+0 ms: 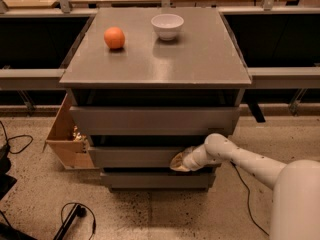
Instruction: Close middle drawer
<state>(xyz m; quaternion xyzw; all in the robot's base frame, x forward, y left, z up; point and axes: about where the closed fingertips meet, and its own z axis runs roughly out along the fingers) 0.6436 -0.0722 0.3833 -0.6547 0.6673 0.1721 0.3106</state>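
Note:
A gray cabinet point(157, 59) stands in the middle of the view with three gray drawer fronts stacked below its top. The middle drawer point(132, 156) is the medium-width flat front between the wide top drawer point(152, 120) and the narrow bottom drawer point(155, 180). It stands out only a little from the cabinet. My gripper point(178, 162) comes in from the lower right on a white arm and presses against the right part of the middle drawer's front.
An orange point(114, 37) and a white bowl point(167, 26) sit on the cabinet top. A wooden box point(67, 136) stands on the floor at the cabinet's left side. Black cables point(75, 216) lie on the speckled floor at the lower left.

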